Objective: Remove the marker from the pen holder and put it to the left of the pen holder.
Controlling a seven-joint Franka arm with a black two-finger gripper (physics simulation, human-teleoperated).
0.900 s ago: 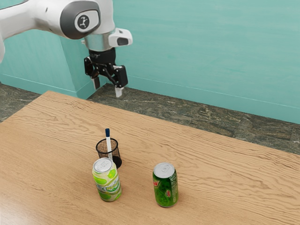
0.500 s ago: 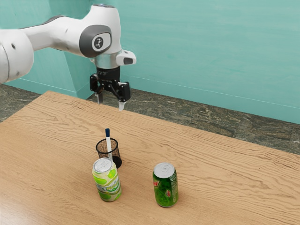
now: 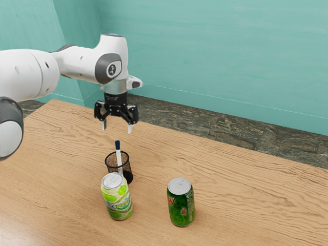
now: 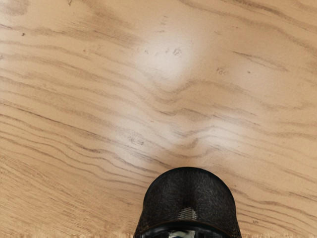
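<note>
The gripper [image 3: 117, 127] is wide open with nothing in it, higher than the marker [image 3: 119, 156], which stands in the pen holder [image 3: 111, 164]; this seems the approach, next requiring careful lowering

The pincer [image 3: 117, 129] hangs above the desk [image 3: 241, 195], with the pen holder [image 3: 110, 164] below it and, as far as the wrist view's edge lets me judge, roughly under it. The marker [image 3: 119, 154] stands in the holder, its upper end toward the pincer. One can [image 3: 118, 199] stands before the holder, on the exterior camera's side; the other can [image 3: 181, 207] is farther from the pincer, toward the exterior view's right.
</note>
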